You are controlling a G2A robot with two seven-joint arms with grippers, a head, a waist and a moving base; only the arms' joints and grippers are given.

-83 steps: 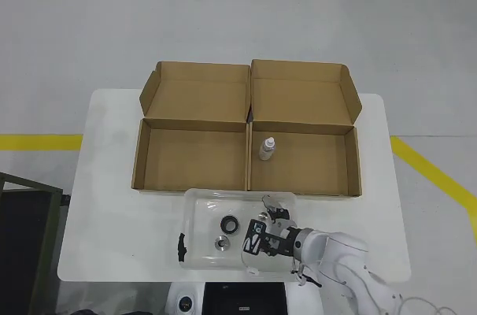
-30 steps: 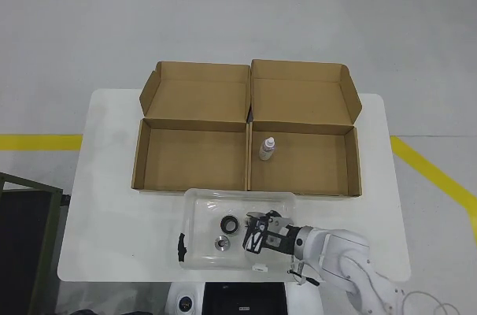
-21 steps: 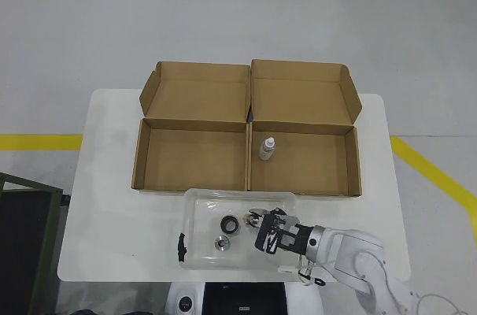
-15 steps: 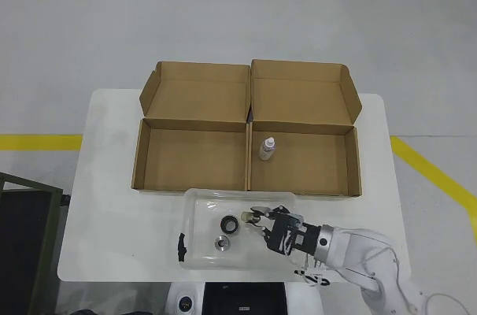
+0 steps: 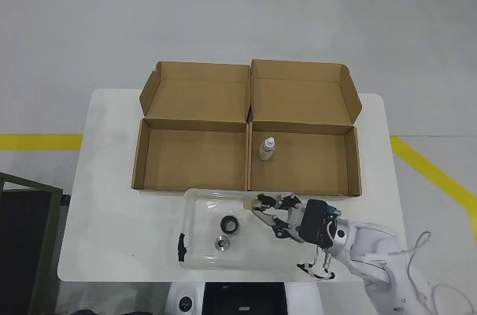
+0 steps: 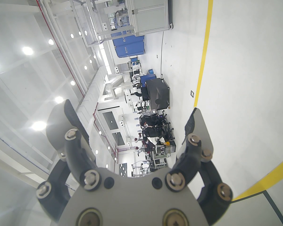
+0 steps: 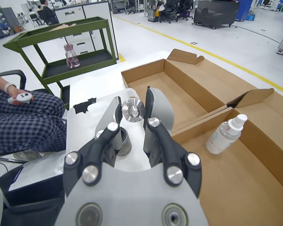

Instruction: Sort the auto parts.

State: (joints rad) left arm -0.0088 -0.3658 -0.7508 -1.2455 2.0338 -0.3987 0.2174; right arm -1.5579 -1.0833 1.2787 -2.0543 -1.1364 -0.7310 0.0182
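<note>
We look down on a white table [image 5: 105, 157] with two open brown cardboard boxes side by side beyond the right claw. The left box [image 5: 190, 161] is bare. The right box [image 5: 317, 169] holds a small white plastic spray bottle [image 5: 267, 147], standing. Under the claw sits a clear plastic bin [image 5: 203, 203] with rounded corners.

The right claw [image 7: 133, 104] is clenched on a pale cylindrical piece with a shiny, stepped metal end. Below it in the bin lie a dark ring [image 5: 230, 225] and a small round metal part [image 5: 222, 242]. In the wrist view the claw partly hides the ring.

The left claw [image 6: 132, 116] is spread wide, gripping nothing.

Since earlier, the right claw has risen from low in the bin toward its far rim.
</note>
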